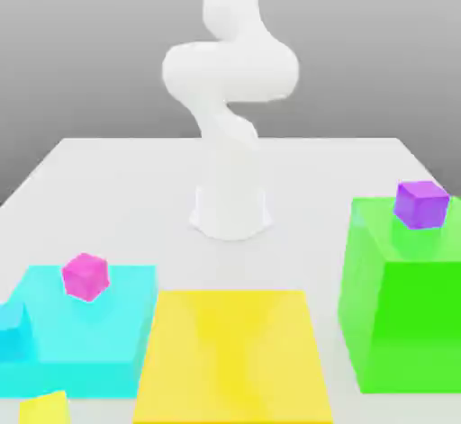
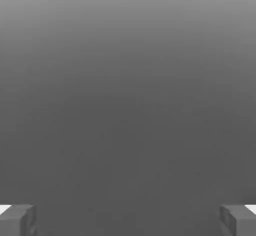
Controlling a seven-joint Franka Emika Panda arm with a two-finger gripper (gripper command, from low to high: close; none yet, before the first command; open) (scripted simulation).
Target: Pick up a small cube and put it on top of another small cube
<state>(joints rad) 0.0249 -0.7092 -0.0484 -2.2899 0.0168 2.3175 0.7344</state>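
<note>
Yellow cube waiting, jaws wide and empty

The small plain yellow cube (image 1: pixel 44 409) sits at the exterior view's bottom left, partly cut by the frame, just in front of the big flat cyan block (image 1: pixel 67 379). On that block I see the small plain cyan cube (image 1: pixel 12 330), my target, and a small magenta cube (image 1: pixel 85 277). I judge this the opening step: my two-finger gripper (image 2: pixel 128 221) stands wide open, holding nothing. Next I should bring it over the yellow cube and point it down. The cyan block's raised edge looks tight behind it; the flat yellow slab (image 1: pixel 232 359) lies apart, leaving some room between.
</note>
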